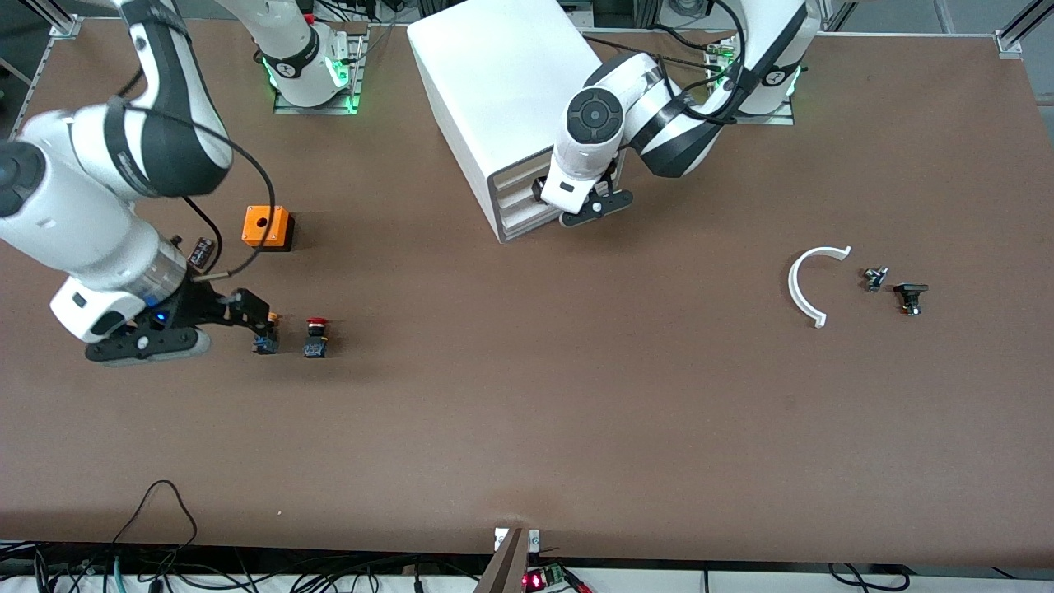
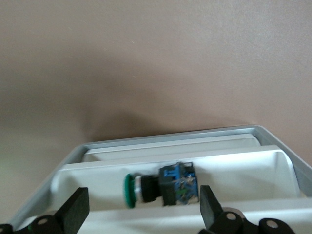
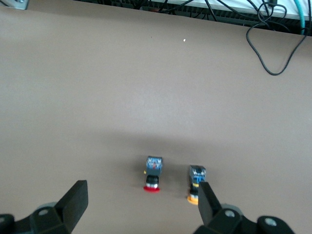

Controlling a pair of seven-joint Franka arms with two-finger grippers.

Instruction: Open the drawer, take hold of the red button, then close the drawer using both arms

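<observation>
Flagging risk: right end effector (image 1: 262,319) spread, high above orange-capped button (image 1: 265,339), not touching it; the red button (image 1: 315,338) sits just beside on counter (image 1: 527,412). Wrong pick likely. Left end effector (image 1: 594,207) spread at drawer (image 1: 520,212) front, could slip.

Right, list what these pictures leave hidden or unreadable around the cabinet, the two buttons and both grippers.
- Cabinet front, front view: the left arm covers most of the drawers.
- Left gripper, front view: its fingers merge with the drawers.
- Green-capped part, left wrist view: which drawer holds it cannot be told.
- Orange-capped button, front view: partly covered by the right gripper.
- Red button, right wrist view: blurred, markings unreadable.
- Two small dark parts, front view: too small to identify.
</observation>
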